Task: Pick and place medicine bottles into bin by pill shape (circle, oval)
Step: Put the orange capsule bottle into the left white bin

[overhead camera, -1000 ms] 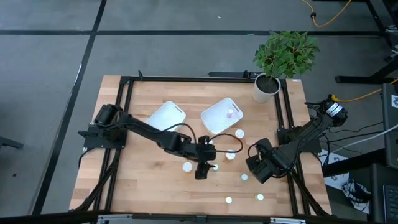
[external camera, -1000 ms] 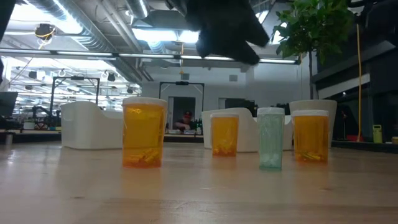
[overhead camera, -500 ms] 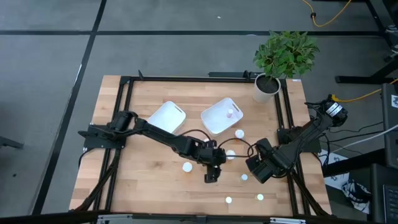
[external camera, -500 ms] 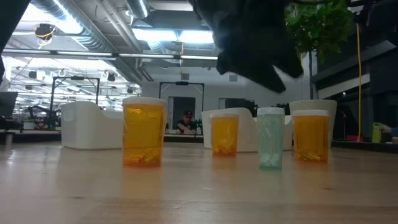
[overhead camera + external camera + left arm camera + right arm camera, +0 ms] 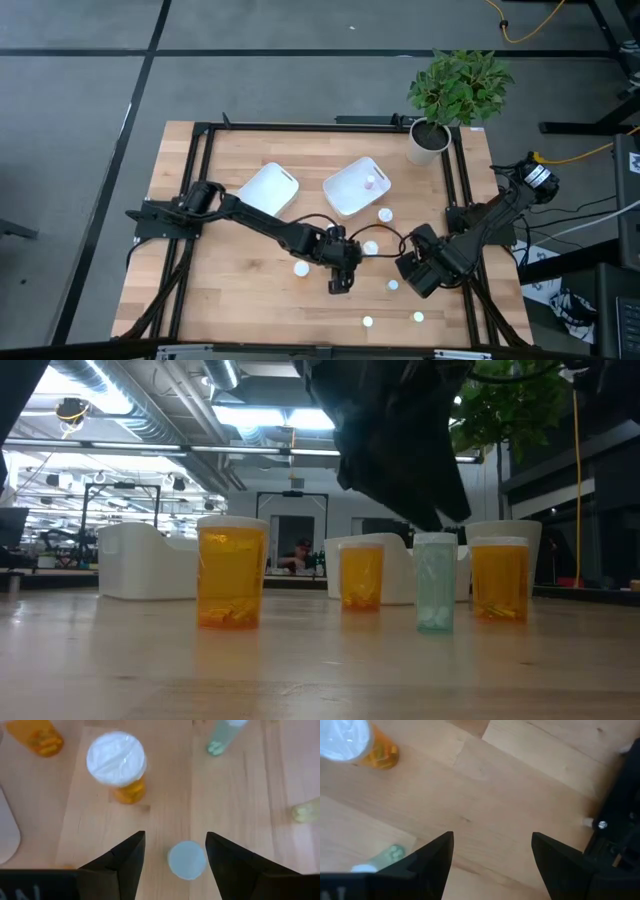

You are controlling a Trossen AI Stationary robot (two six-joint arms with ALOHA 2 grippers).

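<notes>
Left gripper [image 5: 175, 851]: fingers apart, straddling a pale-capped bottle [image 5: 186, 860] on the bench [image 5: 230, 280].
Right gripper [image 5: 492, 851]: fingers apart, empty.
Obstruction: orange bottle [image 5: 118, 766] just beyond.
Hidden: pill shapes indistinct.

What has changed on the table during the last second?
The left gripper has moved right and toward the front edge, away from the trays, and now hangs over a small pale-capped bottle that shows between its fingers without being gripped. The right gripper, the two white trays and the other bottles have stayed in place.
</notes>
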